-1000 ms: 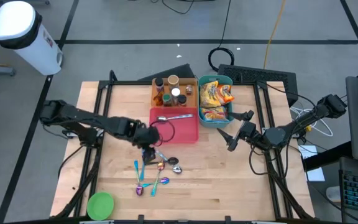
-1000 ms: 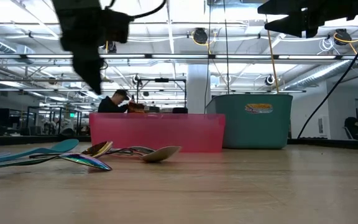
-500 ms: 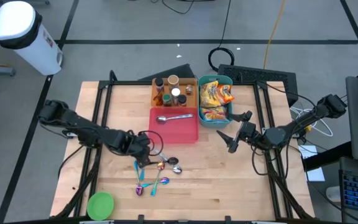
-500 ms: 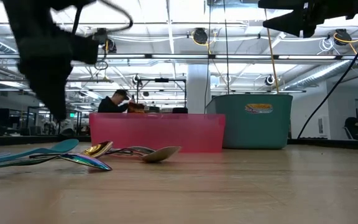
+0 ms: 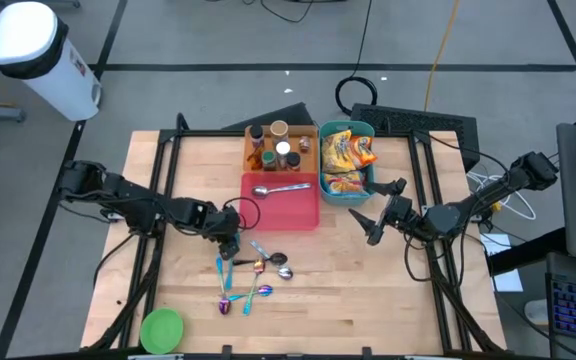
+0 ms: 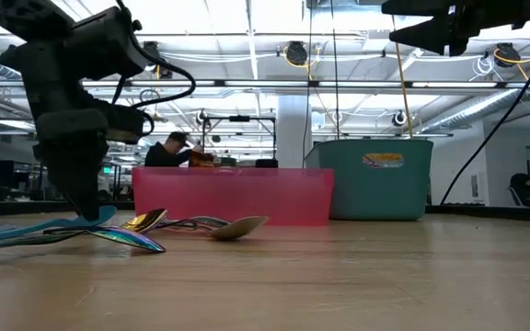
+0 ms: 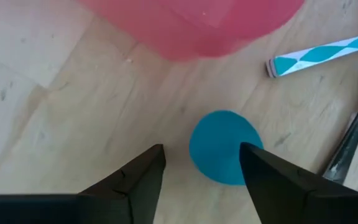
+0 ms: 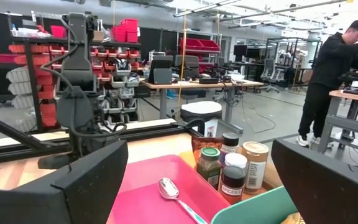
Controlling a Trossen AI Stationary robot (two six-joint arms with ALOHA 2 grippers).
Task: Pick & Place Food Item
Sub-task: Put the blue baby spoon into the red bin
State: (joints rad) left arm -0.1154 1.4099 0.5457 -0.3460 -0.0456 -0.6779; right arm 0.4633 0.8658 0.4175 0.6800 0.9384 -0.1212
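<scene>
Several spoons lie on the wooden table in front of the pink tray. My left gripper is open and points down, low over them. In the left wrist view its fingers stand on either side of a blue spoon's round bowl without touching it. Snack bags lie in the teal bin. My right gripper is open and empty, held above the table to the right of the bin; it also shows in the right wrist view.
A silver spoon lies in the pink tray. A wooden box of spice jars stands behind the tray. A green bowl sits at the near left corner. A teal-and-white striped handle lies close to my left gripper.
My left gripper has moved from beside the pink tray toward the table's near edge and a little left, and has come down low over the spoons. The spoons have stayed in place.
</scene>
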